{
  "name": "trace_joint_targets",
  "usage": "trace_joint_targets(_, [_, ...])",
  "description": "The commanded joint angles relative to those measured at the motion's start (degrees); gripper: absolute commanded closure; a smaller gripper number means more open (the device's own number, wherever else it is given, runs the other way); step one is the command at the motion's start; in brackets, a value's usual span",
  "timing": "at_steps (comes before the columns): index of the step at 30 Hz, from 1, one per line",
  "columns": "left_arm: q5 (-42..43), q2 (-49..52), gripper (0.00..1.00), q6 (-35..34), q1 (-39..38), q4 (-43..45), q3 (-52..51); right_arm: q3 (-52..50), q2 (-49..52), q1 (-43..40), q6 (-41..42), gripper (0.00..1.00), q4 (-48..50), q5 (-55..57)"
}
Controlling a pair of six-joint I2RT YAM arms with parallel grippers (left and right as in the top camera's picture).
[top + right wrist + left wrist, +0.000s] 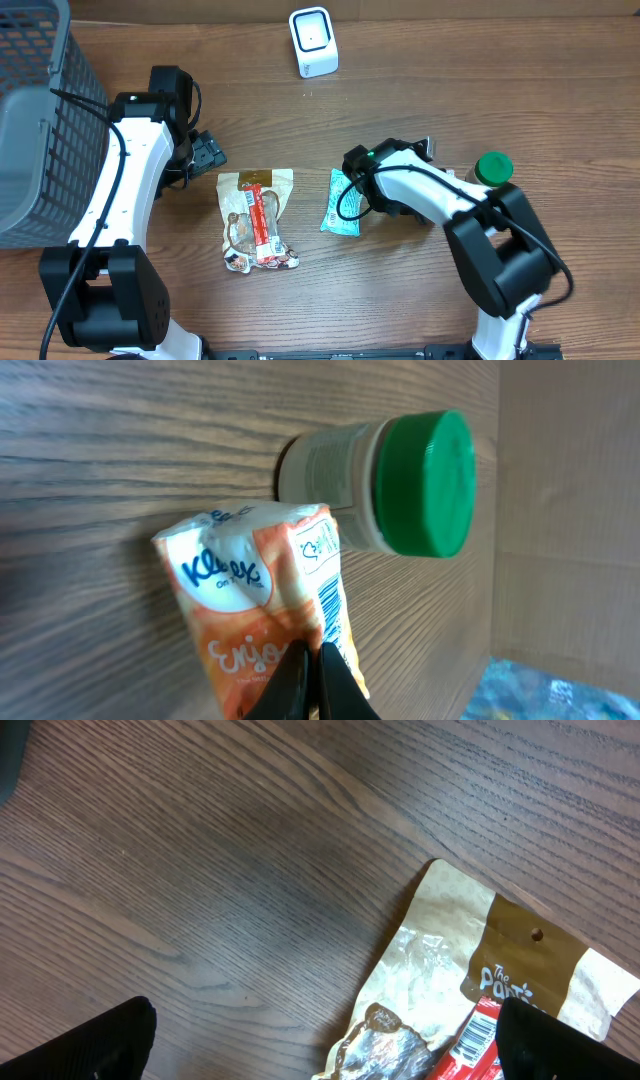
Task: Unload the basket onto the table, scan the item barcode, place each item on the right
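Note:
An orange Kleenex tissue pack (262,600) is pinched at its lower edge by my right gripper (318,675), which is shut on it just above the wood. A blue-striped barcode (329,603) runs along the pack's right side. The white barcode scanner (313,42) stands at the table's far edge, well away from the right gripper (424,150). My left gripper (320,1045) is open, its fingertips (95,1042) wide apart over the top corner of a tan and red snack bag (455,980); overhead it (208,155) sits left of that bag (255,218).
A green-lidded jar (400,485) lies just beyond the tissue pack and shows to the arm's right overhead (490,168). A blue packet (343,203) lies under the right arm. A grey mesh basket (40,110) fills the left edge.

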Motion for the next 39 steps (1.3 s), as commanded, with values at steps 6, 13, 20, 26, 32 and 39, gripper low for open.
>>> trace_joint_targets(6, [-0.3,-0.2,0.0,-0.2,0.1,0.0,0.8,-0.2,5.0,0.3,5.1,0.96,0.1,2.0])
trace_joint_targets(13, [-0.3,-0.2,0.0,-0.2,0.1,0.0,0.8,-0.2,5.0,0.3,5.0,0.96,2.6,-3.3])
trace_joint_targets(20, [-0.3,-0.2,0.0,-0.2,0.1,0.0,0.8,-0.1,5.0,0.3,4.6,0.84,2.5,-3.9])
trace_joint_targets(26, [-0.3,-0.2,0.0,-0.2,0.1,0.0,0.8,0.0,5.0,0.3,4.6,0.73,2.2,-3.9])
trace_joint_targets(32, [-0.3,-0.2,0.01,-0.2,0.1,0.0,0.8,2.1,5.0,0.3,4.6,0.66,0.7,-4.0])
trace_joint_targets(39, [-0.3,-0.2,0.0,-0.2,0.1,0.0,0.8,6.4,4.7,0.3,4.6,0.64,-2.8,-4.0])
